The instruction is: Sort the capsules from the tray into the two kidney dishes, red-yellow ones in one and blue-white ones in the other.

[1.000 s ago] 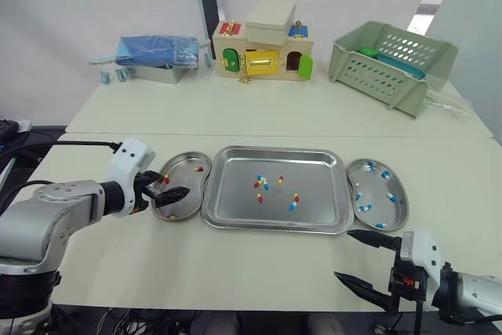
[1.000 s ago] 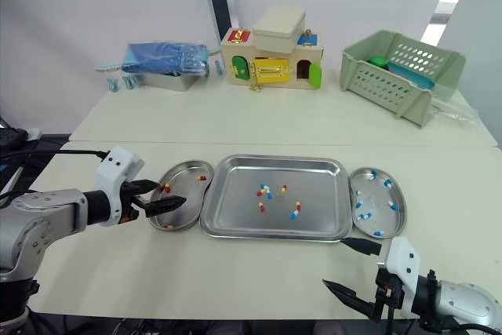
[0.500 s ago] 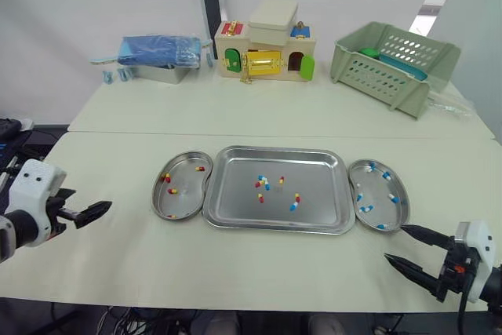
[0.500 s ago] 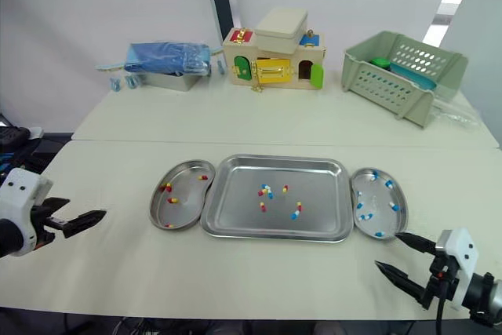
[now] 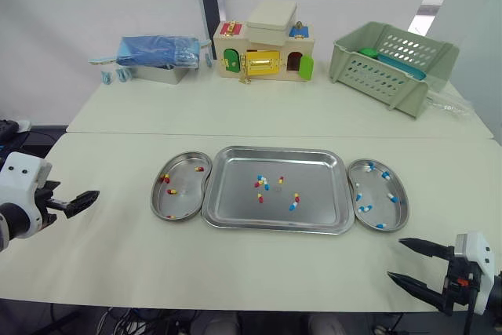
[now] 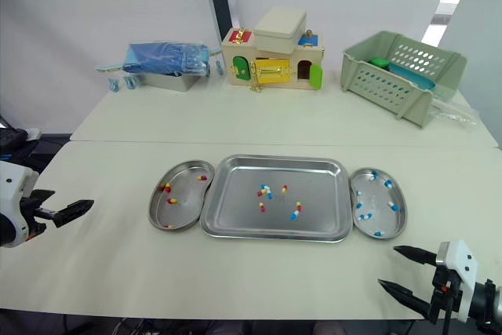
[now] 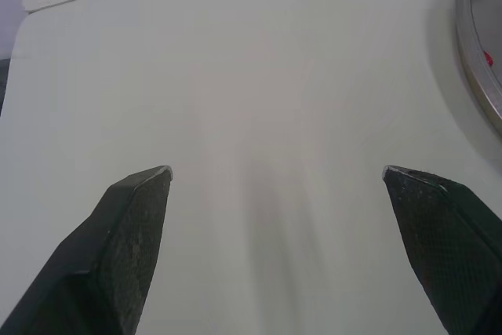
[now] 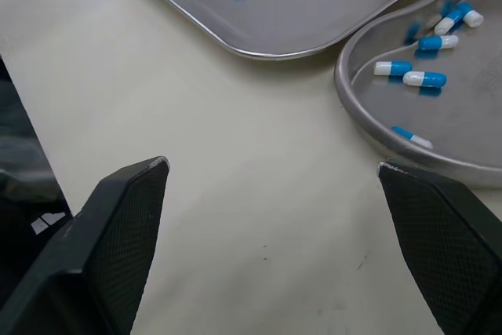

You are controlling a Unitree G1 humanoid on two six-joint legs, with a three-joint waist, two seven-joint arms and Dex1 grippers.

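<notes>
1. Layout: tray [image 5: 314,202] at table centre. One kidney dish [image 5: 187,182] touches it at 9 o'clock and holds red-yellow capsules only. The second kidney dish [image 5: 376,190] sits at 3 o'clock and holds blue-white ones only.
2. Unsorted stock: a small scatter lies mid-tray. It includes red-yellow capsules [image 5: 260,198] and blue-white capsules [image 5: 292,205], some lying just beside each other. Judged count is about six; the exact number is uncertain.
3. Left gripper [image 5: 85,198]: at 9 o'clock from the red-yellow dish, well apart from it, over bare table. Its wrist view shows the fingers spread wide with nothing between them.
4. Right gripper [image 5: 396,259]: at 5 o'clock from the blue-white dish, near the front table edge. Fingers are wide apart and empty.
5. Step in hand (judgement): between picks. Both dishes are partly filled, the tray is not yet cleared, and neither arm is over the work. The task looks well along but unfinished.
6. Next move calls for: one arm reaching in over the tray. The left arm suits a red-yellow capsule and the right a blue-white one, being nearest their dishes. Fingers must narrow to pinch a single capsule off the flat steel.
7. Risk: neighbouring capsules of mixed colour may be nudged or picked up together.
</notes>
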